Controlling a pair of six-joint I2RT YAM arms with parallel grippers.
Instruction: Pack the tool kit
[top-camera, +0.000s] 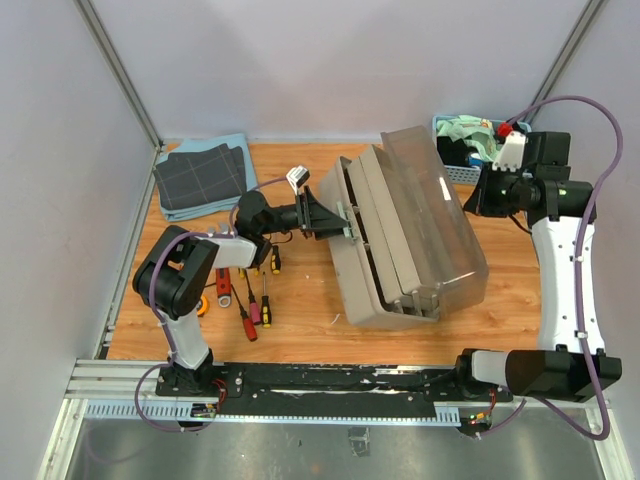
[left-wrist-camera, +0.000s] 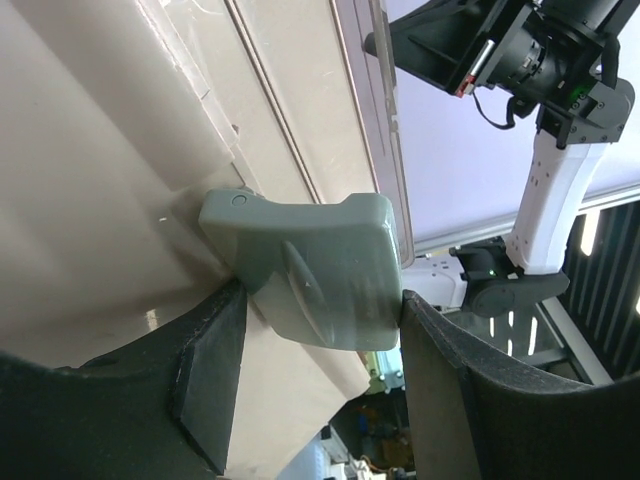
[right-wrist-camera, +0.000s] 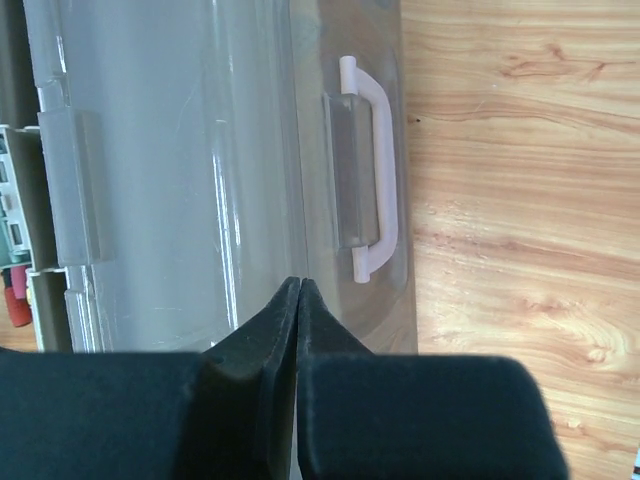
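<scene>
The grey-beige toolbox (top-camera: 385, 260) lies in the middle of the table, its translucent lid (top-camera: 445, 215) swung open to the right. My left gripper (top-camera: 335, 215) is at the box's left side, its jaws closed on a grey latch (left-wrist-camera: 315, 270), with both fingers touching it. My right gripper (top-camera: 468, 198) is shut and empty, its tips (right-wrist-camera: 300, 287) right at the outside of the lid, near the pale handle (right-wrist-camera: 380, 170). Screwdrivers (top-camera: 255, 305), a red-handled tool (top-camera: 224, 285) and an orange tape measure (top-camera: 205, 304) lie on the table left of the box.
Folded dark grid-pattern cloths (top-camera: 200, 175) lie at the back left. A blue basket of cloths (top-camera: 470, 150) stands at the back right, behind my right arm. Bare wood (right-wrist-camera: 520, 200) shows to the right of the lid.
</scene>
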